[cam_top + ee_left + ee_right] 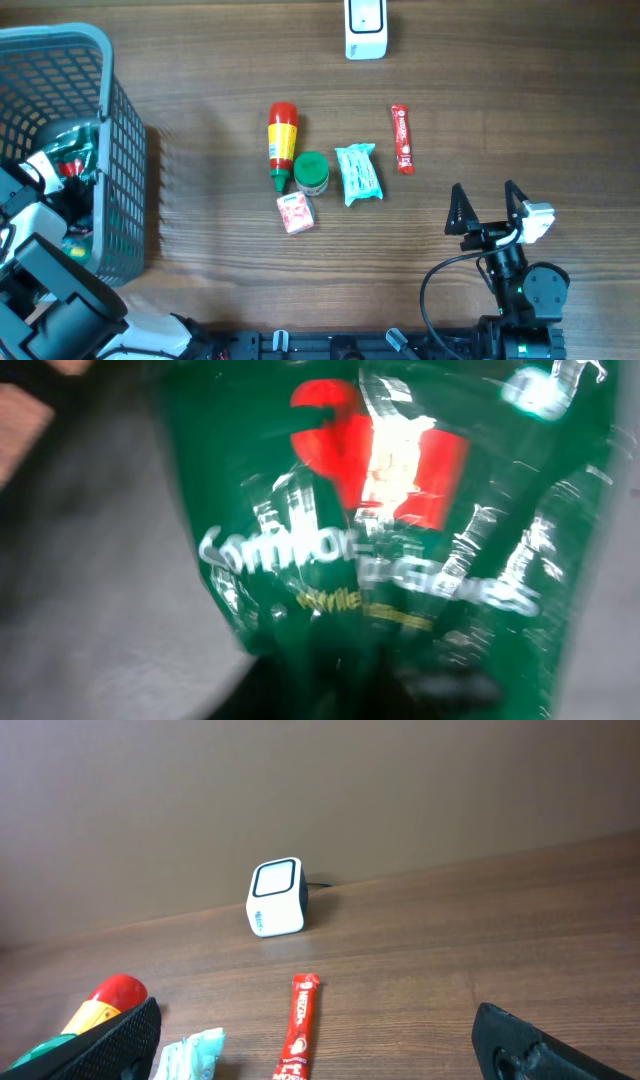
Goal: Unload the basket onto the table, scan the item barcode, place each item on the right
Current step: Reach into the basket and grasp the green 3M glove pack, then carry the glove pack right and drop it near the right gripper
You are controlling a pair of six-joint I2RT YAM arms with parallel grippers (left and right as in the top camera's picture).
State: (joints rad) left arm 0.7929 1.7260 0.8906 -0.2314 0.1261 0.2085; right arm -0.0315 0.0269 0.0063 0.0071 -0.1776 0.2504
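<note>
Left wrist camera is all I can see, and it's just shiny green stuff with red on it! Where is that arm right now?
Observer: The left arm reaches down into a basket at the table's left end. Your green stuff is a bag inside it.
Operator: Where's the beeper thing to scan it?
Observer: The white scanner stands at the table's far edge, well away from the basket.
Operator: Is the other arm busy?
Observer: No, the right gripper is open and holds nothing, over the table's right side.
</note>
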